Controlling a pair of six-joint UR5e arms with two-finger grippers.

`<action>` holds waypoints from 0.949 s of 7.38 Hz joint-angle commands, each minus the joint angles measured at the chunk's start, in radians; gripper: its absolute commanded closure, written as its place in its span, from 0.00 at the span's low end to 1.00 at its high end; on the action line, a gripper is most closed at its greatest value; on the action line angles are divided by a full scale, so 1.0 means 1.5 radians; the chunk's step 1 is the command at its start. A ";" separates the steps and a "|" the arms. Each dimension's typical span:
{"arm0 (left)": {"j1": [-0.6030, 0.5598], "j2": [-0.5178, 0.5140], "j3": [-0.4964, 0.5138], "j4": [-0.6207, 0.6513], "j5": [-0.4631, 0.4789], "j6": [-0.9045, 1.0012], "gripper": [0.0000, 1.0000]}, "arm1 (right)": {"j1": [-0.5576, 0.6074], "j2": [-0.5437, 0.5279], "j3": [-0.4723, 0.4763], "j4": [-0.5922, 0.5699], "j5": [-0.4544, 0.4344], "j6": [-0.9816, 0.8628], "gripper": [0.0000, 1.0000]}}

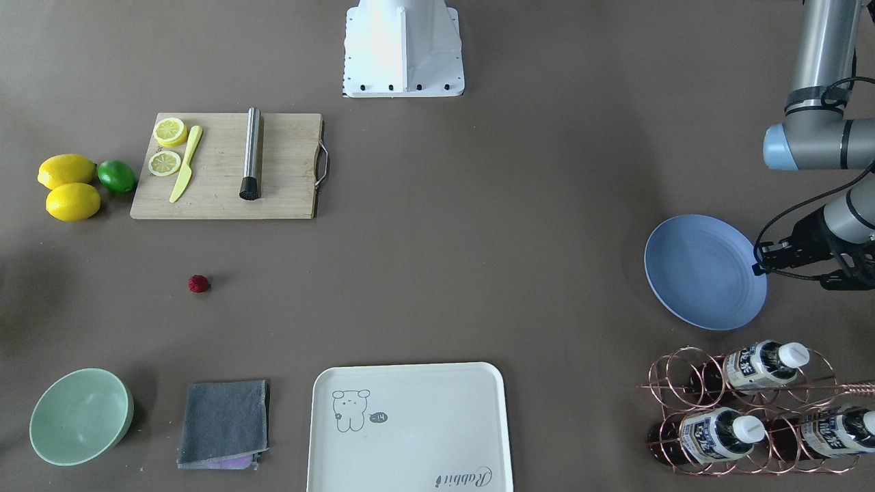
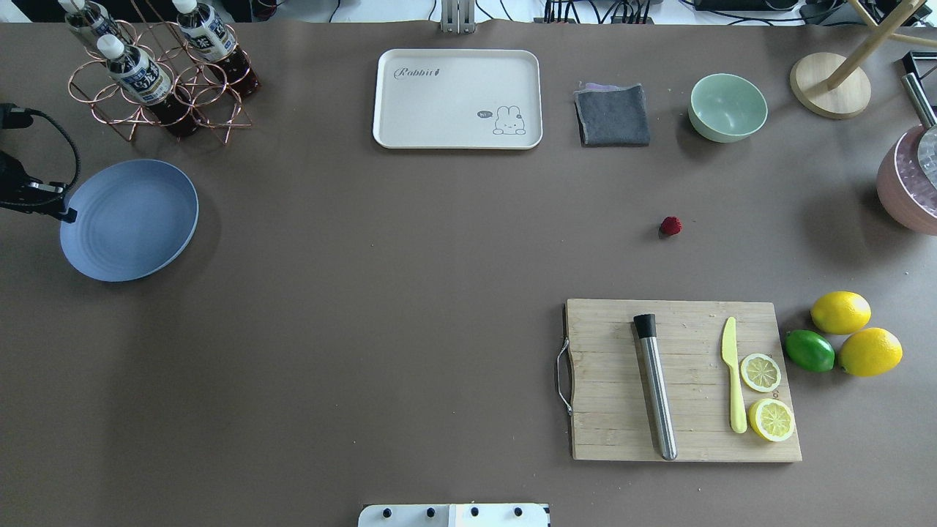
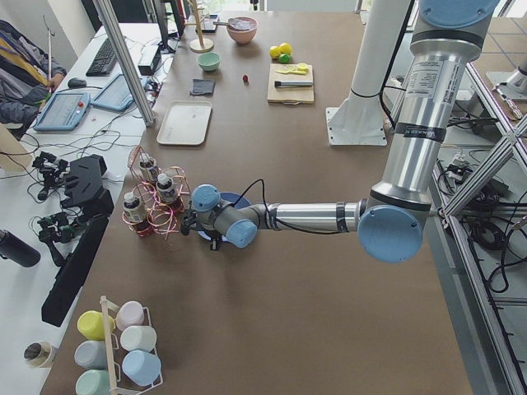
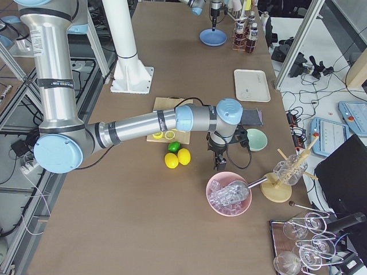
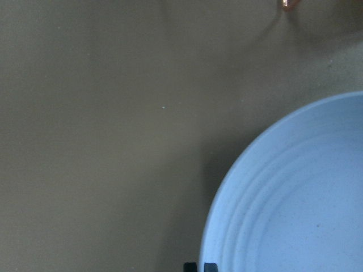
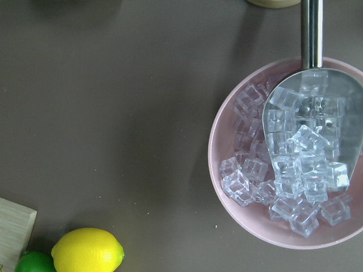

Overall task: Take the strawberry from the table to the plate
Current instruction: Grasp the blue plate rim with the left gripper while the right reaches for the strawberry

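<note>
1. The strawberry [image 2: 670, 225] lies alone on the bare worktop [image 2: 410, 241]. It is near the cutting board [image 2: 681, 344], past the board's far edge from the robot and not touching it.
2. The plate [image 2: 128, 219] sits well apart from the board, off toward the robot's left end, with nothing on it.
3. The left gripper [image 1: 759, 268] hangs at the plate's rim, on the side away from the board. In its wrist view the fingertips [image 5: 190, 266] sit close together with the plate's rim between them.
4. The right gripper [image 4: 221, 162] hangs beyond the lemons [image 2: 840, 312] from the board, near a pink bowl of ice [image 4: 229, 193]. It shows only in the side view, so I cannot tell whether its jaws are apart or together.
5. The step in hand looks like the left gripper moving the plate by its rim, and the right arm seems the nearer one to the berry.
6. To pick the berry well:
   - Come straight down over the berry with the jaws spread a little wider than it.
   - Close gently, since so small and round a thing could roll or squash.
7. The carry then runs from beside the board across to the plate.
   - Release low over the plate's middle so the berry does not roll off.
   - Mind the left gripper at the rim.
</note>
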 commanded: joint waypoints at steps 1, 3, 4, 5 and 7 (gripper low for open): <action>-0.004 -0.012 -0.031 0.002 -0.050 -0.060 1.00 | -0.024 0.016 0.001 0.002 0.002 0.036 0.00; 0.015 -0.020 -0.117 -0.001 -0.064 -0.233 1.00 | -0.119 0.021 -0.011 0.137 -0.001 0.227 0.00; 0.047 -0.020 -0.156 -0.001 -0.060 -0.299 1.00 | -0.182 0.024 -0.017 0.209 -0.013 0.340 0.00; 0.080 -0.023 -0.189 -0.002 -0.052 -0.363 1.00 | -0.230 0.027 -0.028 0.268 -0.025 0.404 0.00; 0.141 -0.055 -0.232 -0.001 0.005 -0.470 1.00 | -0.290 0.066 -0.056 0.306 -0.027 0.480 0.00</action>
